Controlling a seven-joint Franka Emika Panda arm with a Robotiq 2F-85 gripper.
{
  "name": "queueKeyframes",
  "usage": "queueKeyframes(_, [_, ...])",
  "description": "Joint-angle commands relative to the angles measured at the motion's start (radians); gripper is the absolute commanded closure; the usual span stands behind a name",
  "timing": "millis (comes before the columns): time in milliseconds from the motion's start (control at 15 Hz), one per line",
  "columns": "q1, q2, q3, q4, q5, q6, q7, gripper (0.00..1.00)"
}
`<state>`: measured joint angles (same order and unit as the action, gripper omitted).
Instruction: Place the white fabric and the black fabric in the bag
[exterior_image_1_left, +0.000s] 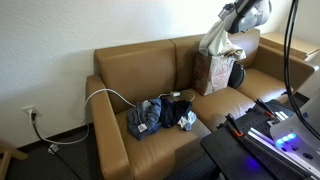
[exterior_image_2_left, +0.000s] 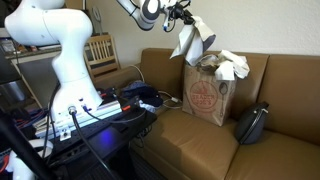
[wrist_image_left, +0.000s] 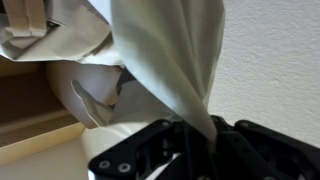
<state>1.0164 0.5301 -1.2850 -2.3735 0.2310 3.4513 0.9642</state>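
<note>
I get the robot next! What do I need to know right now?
Claw: shut on the white fabric, which hangs above the paper bag on the couch.
Something white pokes out of the bag's top.
A black bundle, likely the black fabric, lies on the couch beside the bag, untouched.
Done: white fabric lifted.
Left: lower it into the bag and let go, then fetch the black one.
</note>
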Motion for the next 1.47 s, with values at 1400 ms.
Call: queueKeyframes(1400, [-0.624,0.277,0.587,0.31,0.331,-0.025,0.356,0.71])
